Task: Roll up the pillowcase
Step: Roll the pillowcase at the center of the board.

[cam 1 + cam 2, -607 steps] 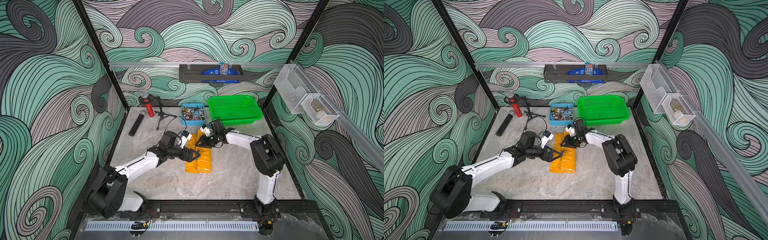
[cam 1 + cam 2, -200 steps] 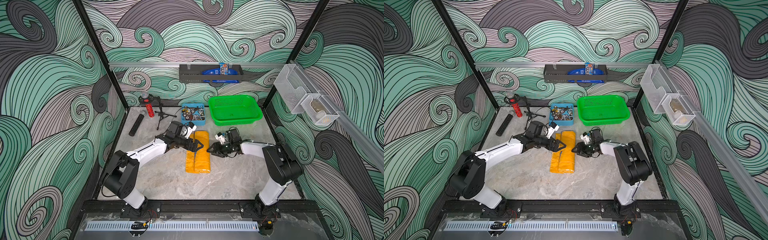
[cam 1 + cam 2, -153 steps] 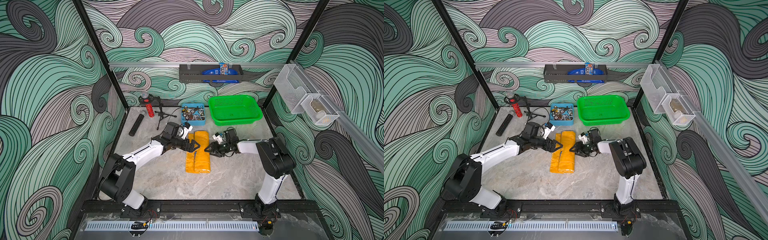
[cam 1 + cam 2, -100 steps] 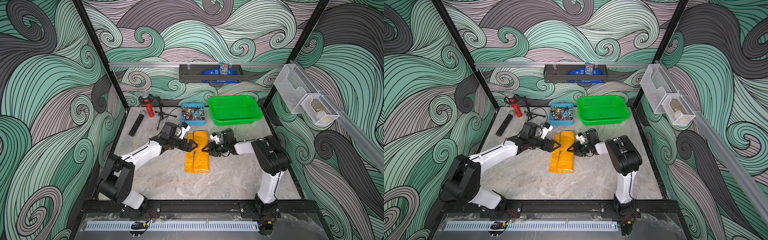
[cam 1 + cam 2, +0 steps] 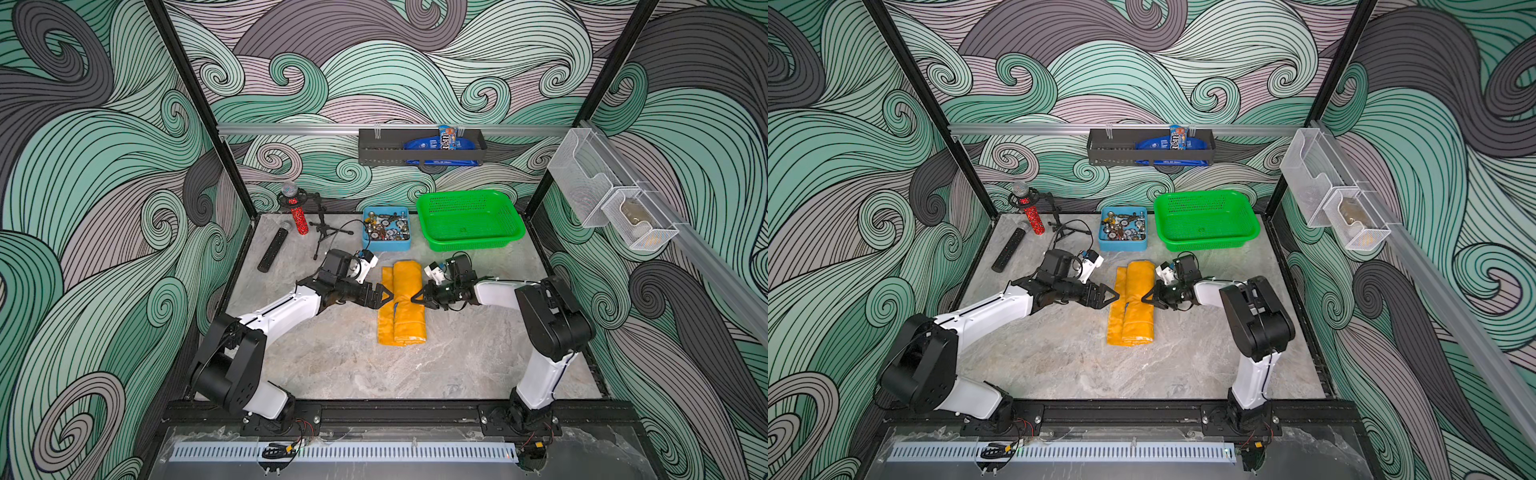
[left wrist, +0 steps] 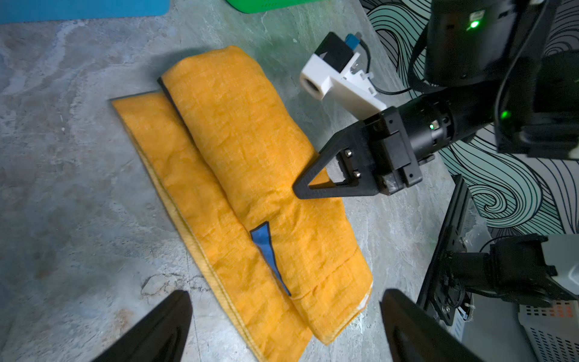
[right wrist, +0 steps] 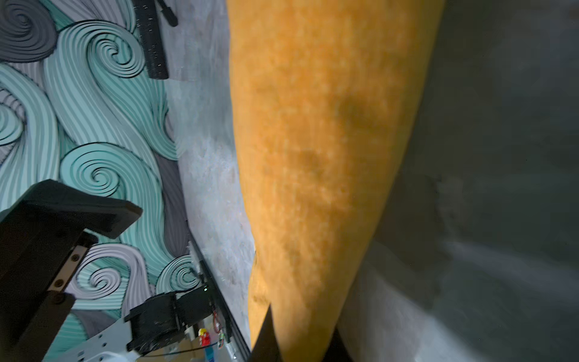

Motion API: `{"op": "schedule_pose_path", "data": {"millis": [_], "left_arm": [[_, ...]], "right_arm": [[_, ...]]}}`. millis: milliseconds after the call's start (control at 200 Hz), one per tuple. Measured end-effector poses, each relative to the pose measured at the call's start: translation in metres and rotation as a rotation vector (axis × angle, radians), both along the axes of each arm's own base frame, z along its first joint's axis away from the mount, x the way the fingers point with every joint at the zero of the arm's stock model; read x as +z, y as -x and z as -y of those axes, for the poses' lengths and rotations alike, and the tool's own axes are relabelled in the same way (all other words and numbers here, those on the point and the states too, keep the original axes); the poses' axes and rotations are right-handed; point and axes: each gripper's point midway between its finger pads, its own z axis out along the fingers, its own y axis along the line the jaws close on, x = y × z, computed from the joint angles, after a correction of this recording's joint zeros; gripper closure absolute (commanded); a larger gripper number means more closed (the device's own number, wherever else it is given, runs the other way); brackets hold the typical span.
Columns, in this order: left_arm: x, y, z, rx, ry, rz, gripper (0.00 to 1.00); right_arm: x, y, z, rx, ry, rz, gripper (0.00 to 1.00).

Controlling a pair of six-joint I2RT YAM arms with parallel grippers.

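The pillowcase (image 5: 401,303) lies on the desk (image 5: 332,365), long axis running front to back. The left hand (image 5: 388,296) gapes beside it, and the right hand (image 5: 413,298) pinches its fabric.

— Any writing you can read?
— None clearly. In a top view the snack packet (image 5: 448,137) standing in the black wall shelf (image 5: 374,153), upper middle of the frame, bears large pale letters, too small to make out.
— And the blue bag (image 5: 422,144) beside it?
— White print, unreadable.
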Motion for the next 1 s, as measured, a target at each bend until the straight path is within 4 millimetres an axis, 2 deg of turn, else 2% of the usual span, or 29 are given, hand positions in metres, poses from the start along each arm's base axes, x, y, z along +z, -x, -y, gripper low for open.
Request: {"op": "schedule_pose_path", "data": {"millis": [240, 475, 695, 856, 996], "left_arm": [[-0.005, 0.003, -0.001, 0.005, 0.003, -0.018, 0.03], [-0.011, 0.007, 0.0, 0.003, 0.019, -0.03, 0.03], [-0.017, 0.012, 0.0, -0.009, 0.027, -0.044, 0.03], [-0.017, 0.01, 0.003, -0.017, 0.038, -0.04, 0.03], [-0.016, 0.01, 0.004, -0.021, 0.047, -0.04, 0.03]], "right_arm": [[0.007, 0.015, 0.05, -0.052, 0.291, -0.024, 0.86], [0.008, 0.029, 0.094, -0.076, 0.545, -0.077, 0.86], [0.018, 0.031, 0.135, -0.085, 0.764, -0.091, 0.84], [0.02, 0.036, 0.152, -0.078, 0.876, -0.097, 0.79], [0.021, 0.035, 0.151, -0.049, 0.943, -0.102, 0.68]]}}
